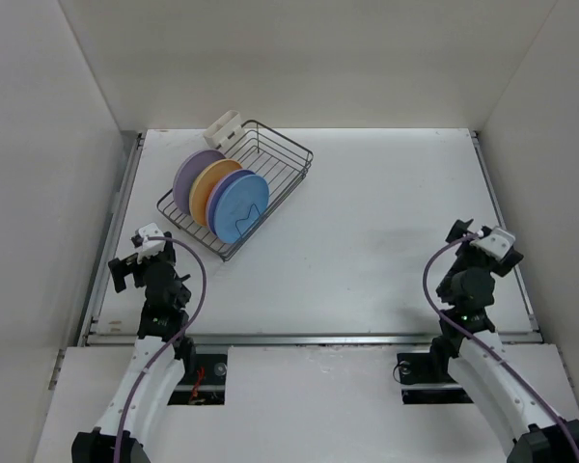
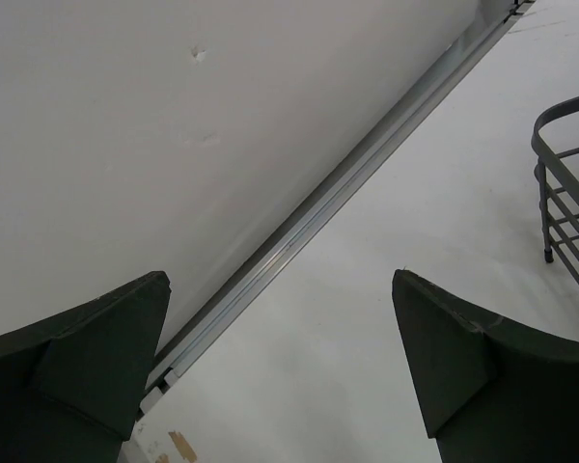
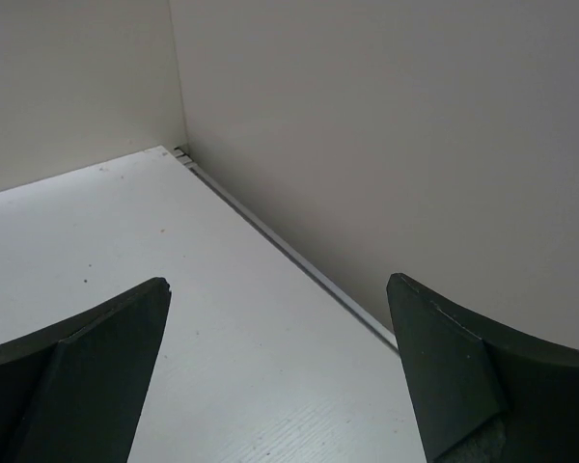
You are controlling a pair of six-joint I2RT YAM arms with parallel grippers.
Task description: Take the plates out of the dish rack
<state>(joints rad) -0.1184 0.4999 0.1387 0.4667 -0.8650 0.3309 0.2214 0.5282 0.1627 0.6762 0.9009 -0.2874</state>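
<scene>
The dark wire dish rack (image 1: 288, 165) stands at the back left of the table, with a white cutlery holder (image 1: 224, 128) at its far corner. Four plates stand upright in it: lavender (image 1: 195, 174), tan-yellow (image 1: 215, 185), purple and blue (image 1: 239, 204). No red-orange or lime green plate is in view. My left gripper (image 1: 127, 273) is open and empty near the table's front left edge; a corner of the rack (image 2: 565, 183) shows in its wrist view. My right gripper (image 1: 460, 234) is open and empty at the front right, far from the rack.
White walls enclose the table on the left, back and right. A metal rail (image 2: 309, 217) runs along the table's left edge, and another (image 3: 299, 260) along the right edge. Bare white tabletop (image 1: 367, 231) lies between the rack and the right arm.
</scene>
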